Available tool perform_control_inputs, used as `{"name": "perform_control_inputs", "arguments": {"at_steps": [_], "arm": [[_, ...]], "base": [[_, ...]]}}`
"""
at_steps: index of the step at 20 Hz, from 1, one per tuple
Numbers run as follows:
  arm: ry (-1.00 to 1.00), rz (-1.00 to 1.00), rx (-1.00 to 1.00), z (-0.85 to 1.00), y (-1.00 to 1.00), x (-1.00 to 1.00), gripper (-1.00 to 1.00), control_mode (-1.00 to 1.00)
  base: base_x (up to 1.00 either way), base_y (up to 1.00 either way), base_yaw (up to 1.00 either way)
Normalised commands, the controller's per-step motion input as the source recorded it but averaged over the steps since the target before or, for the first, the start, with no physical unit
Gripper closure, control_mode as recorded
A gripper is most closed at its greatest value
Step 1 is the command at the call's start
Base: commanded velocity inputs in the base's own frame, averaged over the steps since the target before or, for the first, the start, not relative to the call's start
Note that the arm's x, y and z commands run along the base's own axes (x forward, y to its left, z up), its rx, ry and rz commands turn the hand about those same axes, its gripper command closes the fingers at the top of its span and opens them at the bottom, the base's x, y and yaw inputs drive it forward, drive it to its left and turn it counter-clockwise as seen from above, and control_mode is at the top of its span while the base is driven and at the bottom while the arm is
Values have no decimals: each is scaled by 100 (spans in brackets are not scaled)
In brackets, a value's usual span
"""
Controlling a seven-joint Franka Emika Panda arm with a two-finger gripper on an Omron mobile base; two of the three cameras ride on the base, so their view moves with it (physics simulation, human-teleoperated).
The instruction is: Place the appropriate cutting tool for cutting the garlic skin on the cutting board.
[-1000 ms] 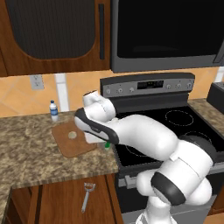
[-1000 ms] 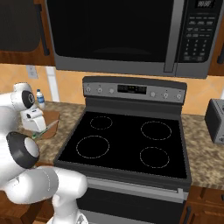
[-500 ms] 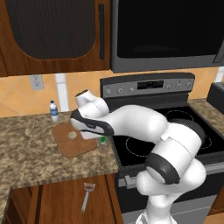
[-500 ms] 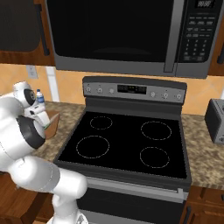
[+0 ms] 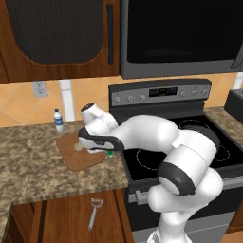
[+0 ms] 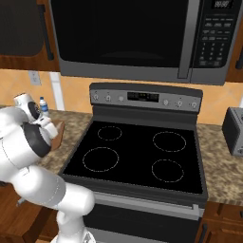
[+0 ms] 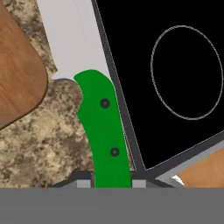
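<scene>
Tool (image 7: 113,183) with knife (image 7: 103,127), nearer board (image 7: 17,74)

Dark wood cabinets (image 5: 57,35), orange backsplash (image 5: 21,102), granite counter (image 5: 28,161), black stove (image 6: 142,154)

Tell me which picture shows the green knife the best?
The hand view: the knife looks big there, with its green handle, two rivets and pale blade over the counter beside the cutting board, gripped in the pincer. The left base view shows just a green speck under the arm. In the right base view, the arm hides it.
</scene>
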Motion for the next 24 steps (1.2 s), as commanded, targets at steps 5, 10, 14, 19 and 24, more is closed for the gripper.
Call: {"name": "perform_control_inputs", "arguments": {"at_steps": [5, 10, 14, 19, 24], "arm": [[-1, 9, 0, -20, 25, 44, 100, -100], [0, 5, 2, -12, 25, 42, 100, -100], [0, 0, 1, -34, 38, 27, 100, -100], [0, 0, 2, -32, 37, 19, 100, -100], [0, 0, 0, -16, 16, 32, 100, -100]], "base": [[0, 0, 0], [0, 0, 0], [0, 0, 0], [0, 0, 0], [0, 0, 0]]}}
